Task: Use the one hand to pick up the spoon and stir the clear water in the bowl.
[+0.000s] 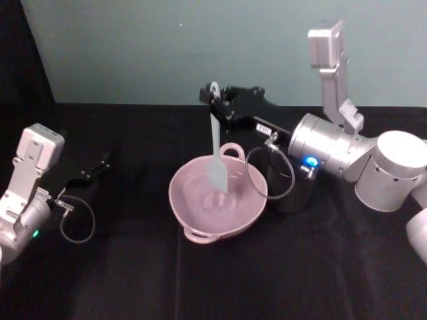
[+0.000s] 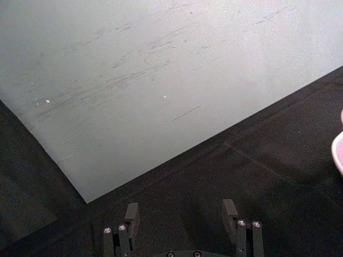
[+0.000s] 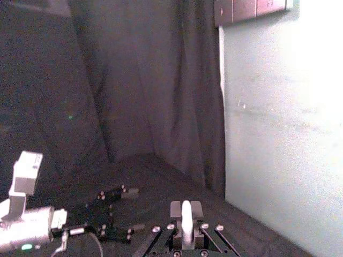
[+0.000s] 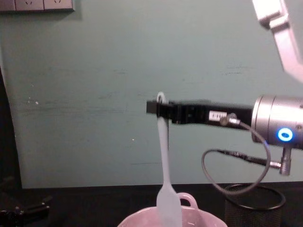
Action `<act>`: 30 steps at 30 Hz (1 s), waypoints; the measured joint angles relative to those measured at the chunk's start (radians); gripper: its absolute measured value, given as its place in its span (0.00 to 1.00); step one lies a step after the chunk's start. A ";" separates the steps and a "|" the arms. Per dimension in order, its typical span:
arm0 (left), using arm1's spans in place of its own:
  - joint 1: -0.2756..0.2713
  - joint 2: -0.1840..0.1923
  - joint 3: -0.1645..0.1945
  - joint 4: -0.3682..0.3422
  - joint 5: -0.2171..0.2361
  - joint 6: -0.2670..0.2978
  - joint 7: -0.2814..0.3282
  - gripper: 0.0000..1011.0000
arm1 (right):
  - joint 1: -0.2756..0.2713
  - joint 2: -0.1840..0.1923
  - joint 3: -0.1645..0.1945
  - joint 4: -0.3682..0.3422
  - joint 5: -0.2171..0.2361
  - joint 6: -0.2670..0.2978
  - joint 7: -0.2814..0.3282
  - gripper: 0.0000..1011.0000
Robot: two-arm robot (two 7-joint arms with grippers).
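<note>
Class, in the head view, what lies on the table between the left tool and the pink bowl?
Nothing. In the head view, the black cloth between the open left tool and the bowl is bare.

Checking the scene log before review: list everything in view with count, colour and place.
spoon: one, white, upright, blade down inside the bowl
bowl: one, pale pink, table centre
clear water: colourless, inside the bowl
mesh cup: one, black, just right of the bowl
tablecloth: one, black, under everything
wall: teal, behind the table
right hand: black, shut on the spoon's handle top, above the bowl
left hand: black, open, parked at the table's left side
</note>
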 joint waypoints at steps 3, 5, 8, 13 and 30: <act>0.000 0.000 0.000 0.000 0.000 0.000 0.000 1.00 | 0.000 0.012 0.009 -0.036 0.001 -0.001 -0.006 0.11; 0.000 0.000 0.000 0.000 0.000 0.000 0.000 1.00 | 0.001 0.016 0.010 -0.050 0.001 0.000 -0.008 0.11; 0.000 0.000 0.000 0.000 0.000 0.000 0.000 1.00 | 0.005 0.023 0.013 -0.072 0.001 0.003 -0.013 0.11; 0.000 0.000 0.000 0.000 0.000 0.000 0.000 1.00 | 0.011 0.028 0.014 -0.092 0.002 0.007 -0.019 0.11; 0.000 0.000 0.000 0.000 0.000 0.000 0.000 1.00 | 0.025 0.034 0.025 -0.105 0.016 0.005 -0.028 0.11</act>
